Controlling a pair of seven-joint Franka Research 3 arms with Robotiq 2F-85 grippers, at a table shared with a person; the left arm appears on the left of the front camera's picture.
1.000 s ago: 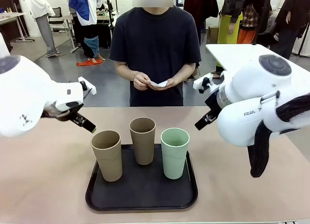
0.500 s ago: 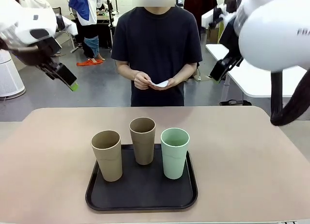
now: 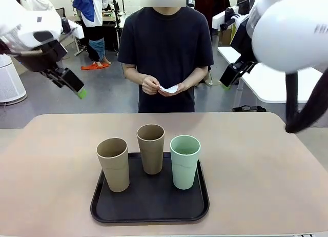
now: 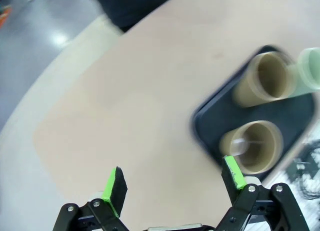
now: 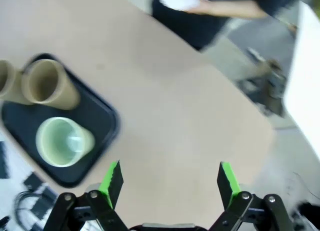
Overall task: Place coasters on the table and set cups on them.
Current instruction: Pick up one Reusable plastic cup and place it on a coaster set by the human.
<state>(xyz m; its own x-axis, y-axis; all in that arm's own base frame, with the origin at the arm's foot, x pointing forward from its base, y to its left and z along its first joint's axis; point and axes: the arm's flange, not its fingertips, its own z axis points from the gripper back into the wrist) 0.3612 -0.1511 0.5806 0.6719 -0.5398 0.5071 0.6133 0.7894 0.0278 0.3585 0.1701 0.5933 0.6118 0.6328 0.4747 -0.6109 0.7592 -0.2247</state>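
The left gripper (image 4: 173,178) has its jaws spread wide with nothing between them. It sits at the bottom edge of its own view, above the bare table (image 4: 125,106), with the black tray (image 4: 210,126) at the right of that frame. The right gripper (image 5: 170,172) is likewise wide open and empty at the bottom of its view, with the tray at the left. In the front view both grippers hang high, one at the upper left and one at the upper right, well apart from the tabletop. At lower centre, the left tan cup (image 3: 113,164), the middle tan cup (image 3: 151,148) and the mint green cup (image 3: 184,161) stand upright on the tray. At top centre a person (image 3: 166,47) holds the white paper coasters (image 3: 169,88) between both hands (image 3: 150,85), beyond the table's far edge; how many cannot be told.
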